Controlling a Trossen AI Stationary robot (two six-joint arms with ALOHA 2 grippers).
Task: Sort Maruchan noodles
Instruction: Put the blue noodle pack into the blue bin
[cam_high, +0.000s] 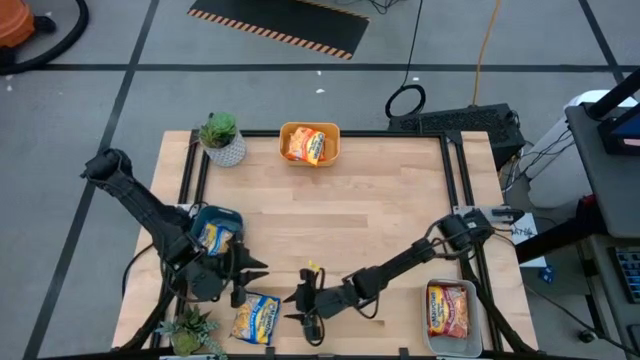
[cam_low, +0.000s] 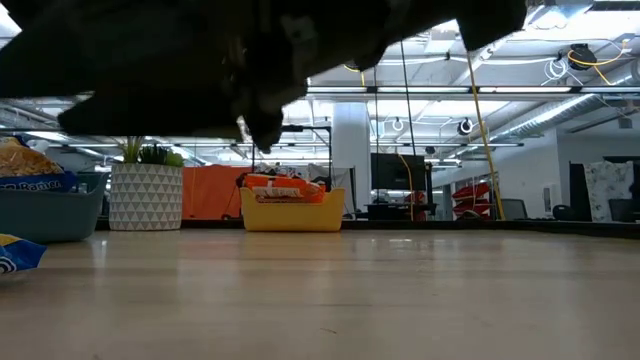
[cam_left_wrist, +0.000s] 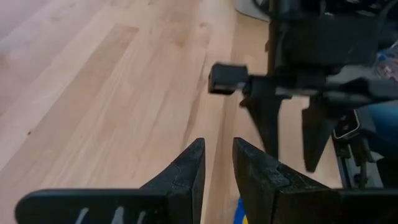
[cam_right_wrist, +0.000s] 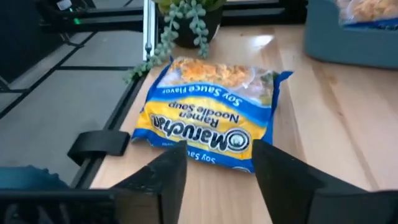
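A blue-and-yellow Maruchan packet (cam_right_wrist: 211, 118) lies flat on the table near its front edge (cam_high: 257, 318), beside a small plant. My right gripper (cam_right_wrist: 217, 158) is open, low over the table (cam_high: 293, 303), with its fingers pointing at the packet's near edge and just short of it. My left gripper (cam_left_wrist: 217, 155) hovers beside the blue bin (cam_high: 218, 232), open only by a narrow gap with nothing in it. One packet lies in the blue bin, an orange one (cam_high: 306, 146) in the yellow bin, and a red one (cam_high: 447, 310) in the clear bin.
The yellow bin (cam_high: 310, 128) stands at the far edge, with a potted plant (cam_high: 222, 138) to its left. The clear bin (cam_high: 478, 318) sits at the front right. A second plant (cam_high: 190, 330) stands at the front left corner. Bare wood lies in the table's middle.
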